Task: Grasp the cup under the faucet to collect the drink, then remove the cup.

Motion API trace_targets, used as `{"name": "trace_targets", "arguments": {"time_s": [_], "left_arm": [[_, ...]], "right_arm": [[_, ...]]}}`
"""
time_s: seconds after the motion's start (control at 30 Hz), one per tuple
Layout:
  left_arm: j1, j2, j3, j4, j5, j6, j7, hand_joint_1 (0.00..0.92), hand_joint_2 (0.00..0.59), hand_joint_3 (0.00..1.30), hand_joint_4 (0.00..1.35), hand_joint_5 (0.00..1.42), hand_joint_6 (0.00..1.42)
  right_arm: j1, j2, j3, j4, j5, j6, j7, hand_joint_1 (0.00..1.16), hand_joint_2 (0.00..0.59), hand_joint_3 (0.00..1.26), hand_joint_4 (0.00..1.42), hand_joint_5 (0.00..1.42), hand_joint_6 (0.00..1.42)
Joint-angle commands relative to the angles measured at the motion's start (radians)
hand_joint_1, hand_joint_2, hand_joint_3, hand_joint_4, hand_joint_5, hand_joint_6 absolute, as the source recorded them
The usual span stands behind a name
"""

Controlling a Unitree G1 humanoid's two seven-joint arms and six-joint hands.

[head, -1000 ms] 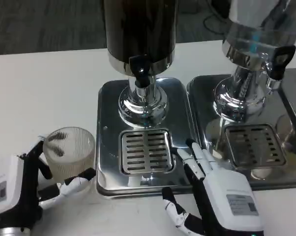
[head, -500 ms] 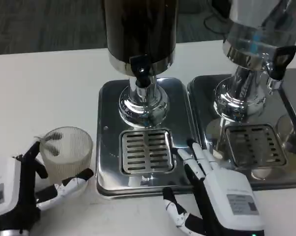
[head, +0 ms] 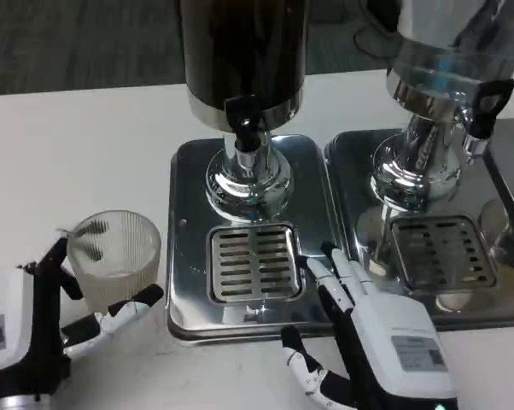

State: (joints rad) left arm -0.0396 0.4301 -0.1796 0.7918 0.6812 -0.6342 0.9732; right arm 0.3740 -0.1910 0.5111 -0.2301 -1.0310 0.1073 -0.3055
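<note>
Cup (head: 114,250) and left hand (head: 35,333) have drifted a touch up since a second ago. The left hand grips it upright at lower left just above the worktop (head: 69,145); the faucet (head: 246,126) sits up-right. Right hand (head: 372,333) rests open.

We see a clear ribbed plastic cup (head: 114,256) held upright just above the white table, left of the dispenser's steel base, mouth up, looks empty. It sits well to the left of and nearer us than the black faucet (head: 245,120), not under it. We see the faucet sticking out of the dark cylindrical dispenser's chrome collar, spout pointing down above the slotted steel drip grate (head: 254,264).
</note>
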Motion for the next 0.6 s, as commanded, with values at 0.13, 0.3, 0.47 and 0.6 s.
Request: {"name": "trace_targets", "arguments": {"time_s": [0.13, 0.3, 0.47, 0.6], "left_arm": [[-0.004, 0.000, 0.000, -0.045, 0.013, -0.015, 0.043, 0.571, 0.055, 0.48, 0.65, 0.93, 1.21], [-0.017, 0.012, 0.004, -0.052, 0.008, -0.030, 0.033, 0.571, 0.050, 0.49, 0.65, 0.93, 1.21], [-0.057, 0.003, -0.020, -0.039, 0.022, -0.034, 0.011, 0.571, 0.046, 0.49, 0.65, 0.93, 1.21], [-0.088, -0.011, -0.059, -0.027, 0.048, -0.033, 0.001, 0.572, 0.045, 0.49, 0.65, 0.93, 1.21]], "right_arm": [[0.005, 0.000, -0.011, -0.012, -0.002, 0.005, -0.012, 0.39, 0.425, 0.12, 0.00, 0.06, 0.24], [0.012, 0.009, -0.012, -0.020, -0.007, 0.011, -0.019, 0.39, 0.425, 0.12, 0.00, 0.06, 0.24], [0.008, 0.015, -0.007, -0.014, -0.010, 0.015, -0.022, 0.39, 0.425, 0.11, 0.00, 0.06, 0.24], [0.001, 0.022, -0.005, -0.010, -0.019, 0.020, -0.025, 0.39, 0.425, 0.11, 0.00, 0.06, 0.24]]}}
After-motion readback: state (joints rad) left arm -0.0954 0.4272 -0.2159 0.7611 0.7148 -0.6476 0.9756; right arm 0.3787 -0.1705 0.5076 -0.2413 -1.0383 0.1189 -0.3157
